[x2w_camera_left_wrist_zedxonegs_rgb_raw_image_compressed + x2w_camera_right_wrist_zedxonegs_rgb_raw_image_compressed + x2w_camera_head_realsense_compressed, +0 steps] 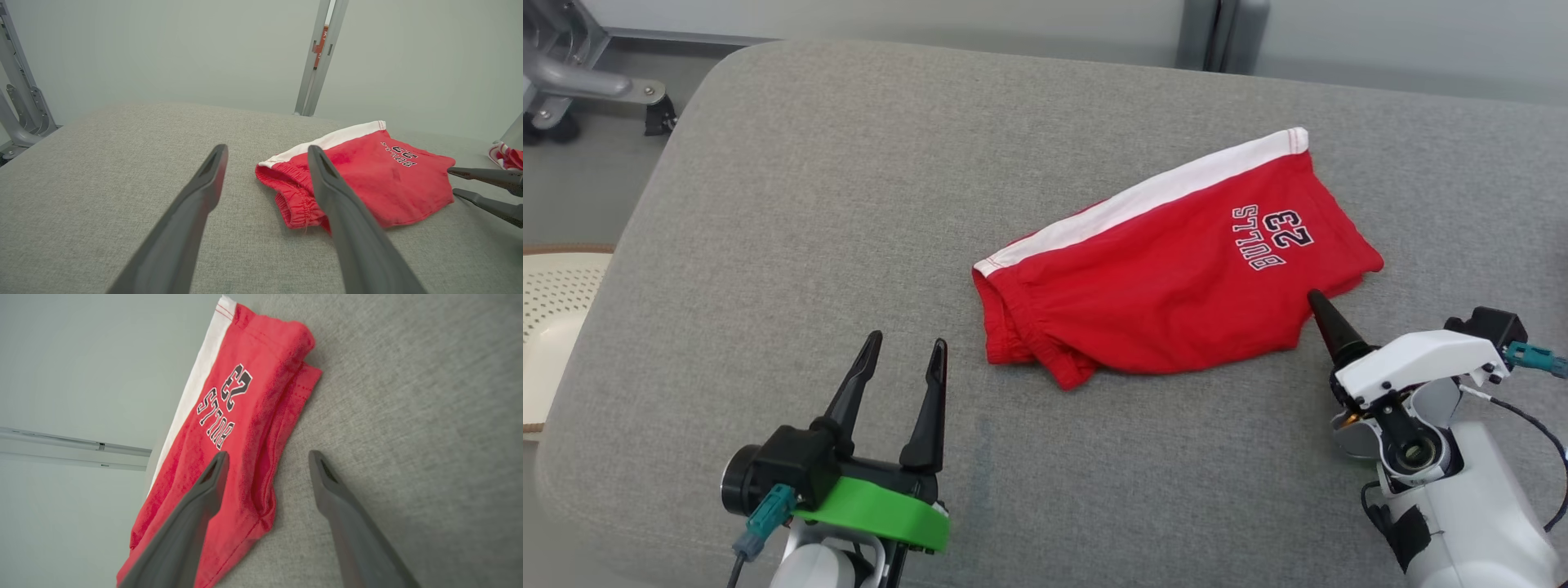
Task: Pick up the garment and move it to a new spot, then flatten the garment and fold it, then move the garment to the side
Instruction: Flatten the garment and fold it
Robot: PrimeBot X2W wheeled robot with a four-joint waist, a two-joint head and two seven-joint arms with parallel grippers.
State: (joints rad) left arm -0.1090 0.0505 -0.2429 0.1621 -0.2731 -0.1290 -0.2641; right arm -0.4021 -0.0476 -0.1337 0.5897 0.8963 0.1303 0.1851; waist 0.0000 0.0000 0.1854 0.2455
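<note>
Grey padded bench, red shorts right of centre. Both jaws gape empty: right gripper at the hem, left gripper short of the waistband. Best pinch every layer together.

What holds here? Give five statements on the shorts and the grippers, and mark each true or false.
1. The shorts lie on the grey cushion. True.
2. The left gripper is shut on the shorts. False: it is open and apart from them.
3. The shorts read BULLS 23. True.
4. The right gripper is shut. False: it is open, with one finger over the shorts' edge and the other over the cushion.
5. The stripe along the shorts is blue. False: it is white.
</note>
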